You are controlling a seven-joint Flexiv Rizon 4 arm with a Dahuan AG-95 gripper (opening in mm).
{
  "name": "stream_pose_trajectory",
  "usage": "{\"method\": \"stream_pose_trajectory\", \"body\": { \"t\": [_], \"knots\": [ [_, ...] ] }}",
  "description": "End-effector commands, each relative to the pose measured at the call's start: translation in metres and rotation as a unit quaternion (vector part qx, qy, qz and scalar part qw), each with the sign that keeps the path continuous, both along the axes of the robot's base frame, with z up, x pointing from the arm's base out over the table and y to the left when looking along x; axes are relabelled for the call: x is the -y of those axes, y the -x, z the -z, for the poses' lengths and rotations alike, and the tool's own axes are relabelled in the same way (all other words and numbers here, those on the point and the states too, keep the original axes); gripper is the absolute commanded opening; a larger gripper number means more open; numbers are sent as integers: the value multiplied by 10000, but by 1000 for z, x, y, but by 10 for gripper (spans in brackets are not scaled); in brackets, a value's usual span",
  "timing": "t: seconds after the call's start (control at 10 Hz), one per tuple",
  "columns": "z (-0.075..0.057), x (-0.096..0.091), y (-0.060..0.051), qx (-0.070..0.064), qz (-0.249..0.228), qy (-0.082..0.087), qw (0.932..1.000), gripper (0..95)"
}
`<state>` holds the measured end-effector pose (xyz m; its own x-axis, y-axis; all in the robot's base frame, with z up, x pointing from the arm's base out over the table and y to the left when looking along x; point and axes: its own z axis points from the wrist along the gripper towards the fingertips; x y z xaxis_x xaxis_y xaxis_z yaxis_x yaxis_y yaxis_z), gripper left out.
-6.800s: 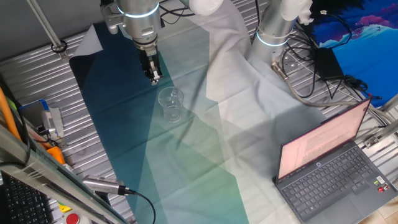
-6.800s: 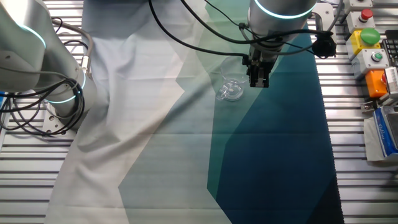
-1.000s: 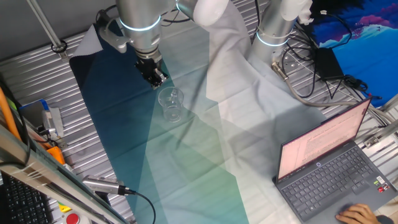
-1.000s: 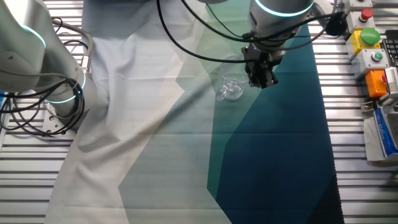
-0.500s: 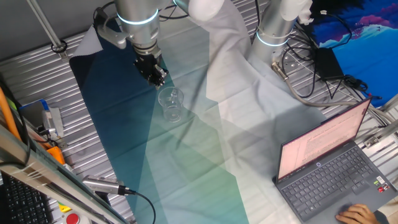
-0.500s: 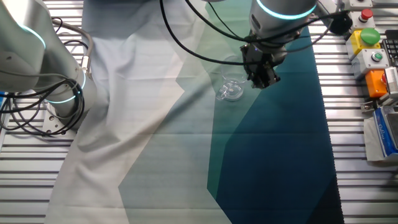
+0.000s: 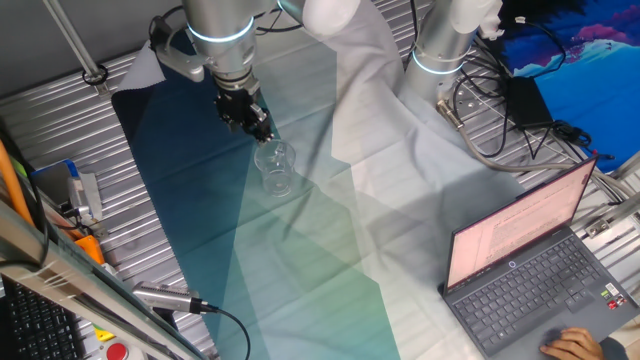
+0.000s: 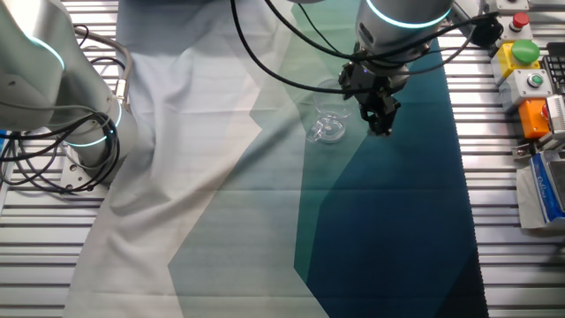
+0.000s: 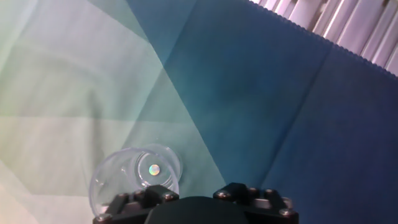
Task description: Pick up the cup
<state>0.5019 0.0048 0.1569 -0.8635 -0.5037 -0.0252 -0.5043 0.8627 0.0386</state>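
Clear and upright on the cloth (image 7: 300, 240), the cup (image 7: 274, 166) stands just beside the gripper (image 7: 262, 130), whose finger gap I cannot make out.

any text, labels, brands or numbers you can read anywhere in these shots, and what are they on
None can be read.
Laptop screen: pink-white page with lines of text, too blurred to read.
Laptop keyboard: key legends too small.
Button box with red and green buttons: no legible label.
The cup, the cloth and the gripper: no print visible.
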Motion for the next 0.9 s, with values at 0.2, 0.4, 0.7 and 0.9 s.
{"method": "stream_pose_trajectory", "body": {
  "t": [0.2,0.4,0.7,0.9],
  "knots": [
    [1,-1,-1,33,-18,17,10000,950],
    [1,-1,-1,45,9,10,10000,950],
    [1,-1,-1,66,-439,226,9988,950],
    [1,-1,-1,50,-635,211,9977,950]
  ]
}}
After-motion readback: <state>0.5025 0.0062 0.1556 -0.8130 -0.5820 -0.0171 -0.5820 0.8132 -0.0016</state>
